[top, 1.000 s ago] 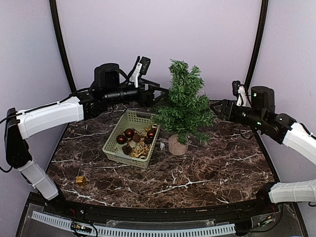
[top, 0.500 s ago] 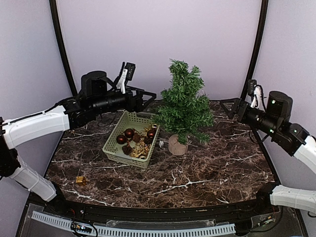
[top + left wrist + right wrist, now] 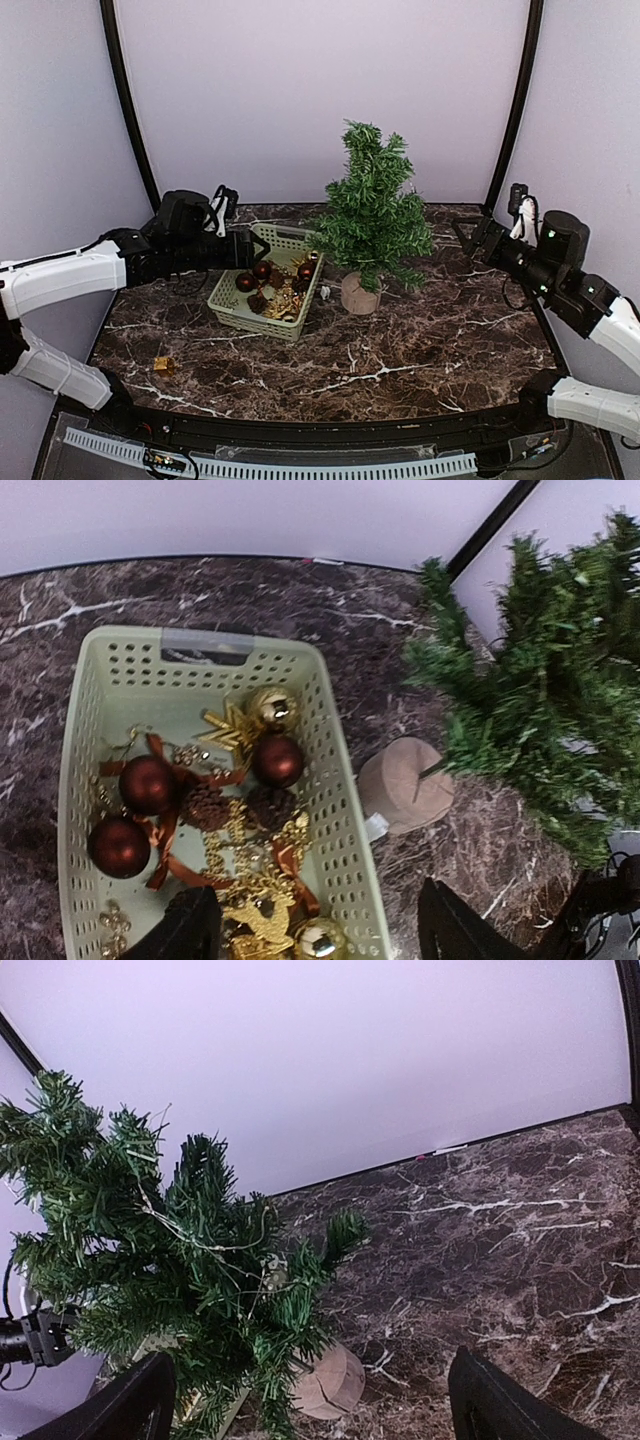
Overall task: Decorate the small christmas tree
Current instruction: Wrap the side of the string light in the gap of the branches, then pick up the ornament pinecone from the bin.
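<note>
— Over the far left rim of the basket [image 3: 232, 300], what is the left claw [image 3: 255, 250] doing?

— It hangs there with its fingers [image 3: 185, 930] spread wide and nothing between them. The left wrist view looks down past them into the basket, and neither finger touches anything in it.

— And what lies under it?

— Three dark red balls [image 3: 148, 783], a gold ball [image 3: 272, 708] beside a gold star shape [image 3: 228, 730], two pinecones [image 3: 205, 805], strands of rust ribbon and several gold pieces heaped together at the end nearer the claw.

— What about the right claw [image 3: 470, 232]?

— It is also wide open and empty. It is raised above the right side of the bench [image 3: 400, 350], pointed toward the tree and well apart from its branches.

— Where does the small christmas tree [image 3: 372, 215] stand?

— Upright near the middle of the bench, just beside the right side of the basket and taller than it. Its short trunk sits in a round tan wooden base [image 3: 359, 295] that rests on the marble. The lowest left branches reach over the basket's far right corner. In the right wrist view a thin pale strand runs through its branches.

— Is anything else on the bench?

— A little white tag [image 3: 375, 827] lies between the base and the basket wall, and a small gold piece [image 3: 163, 365] lies alone near the front left, well apart from everything else.
</note>
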